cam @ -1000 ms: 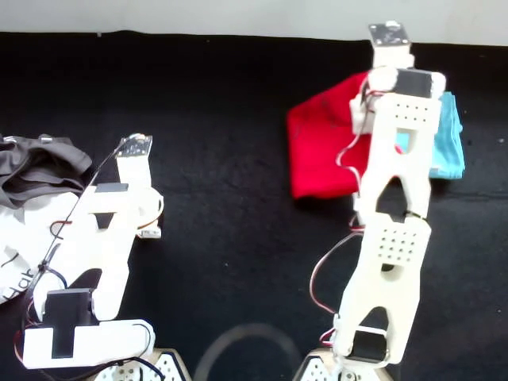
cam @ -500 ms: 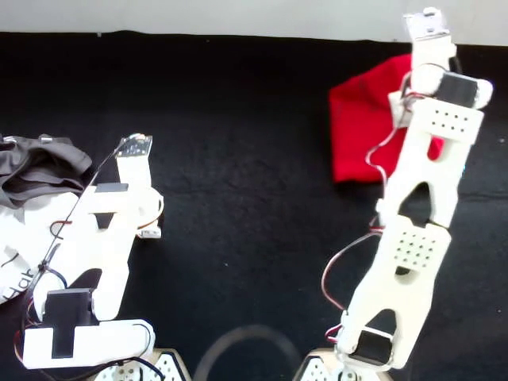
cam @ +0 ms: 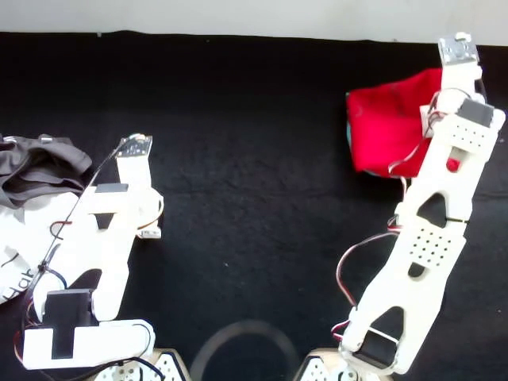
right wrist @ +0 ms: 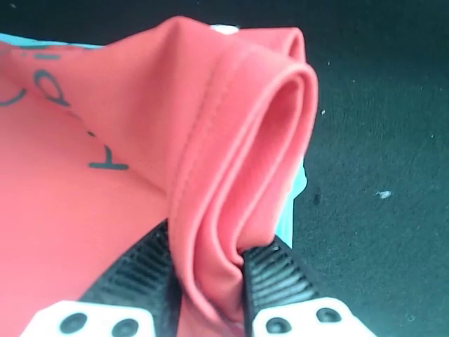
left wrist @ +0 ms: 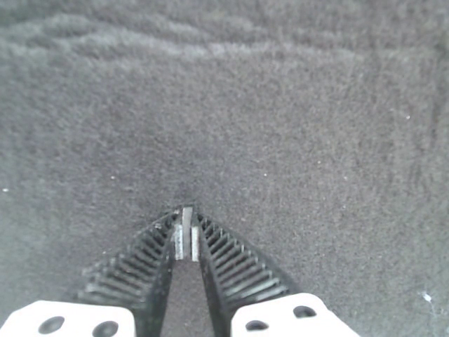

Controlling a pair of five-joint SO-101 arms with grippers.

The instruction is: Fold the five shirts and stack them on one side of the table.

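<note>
A folded red shirt (cam: pixel 387 119) lies at the far right of the table on top of a teal shirt, of which a thin edge (cam: pixel 348 133) shows. My right gripper (right wrist: pixel 208 261) is shut on a rolled fold of the red shirt (right wrist: pixel 231 154), with the teal shirt (right wrist: pixel 297 188) beneath it. A crumpled grey shirt (cam: pixel 38 163) and a white printed shirt (cam: pixel 17 238) sit at the left edge. Beside them my left gripper (left wrist: pixel 184 237) rests shut and empty over the black cloth (left wrist: pixel 295 119).
The table is covered by a black cloth (cam: pixel 238 159). The right arm (cam: pixel 429 238) stretches up the right side and the left arm (cam: pixel 99 238) stands at the lower left. A cable loop (cam: pixel 238 337) lies at the front edge between the arm bases.
My right arm has swung to the right, dragging the red shirt over the teal shirt until it nearly covers it. The left arm has not moved.
</note>
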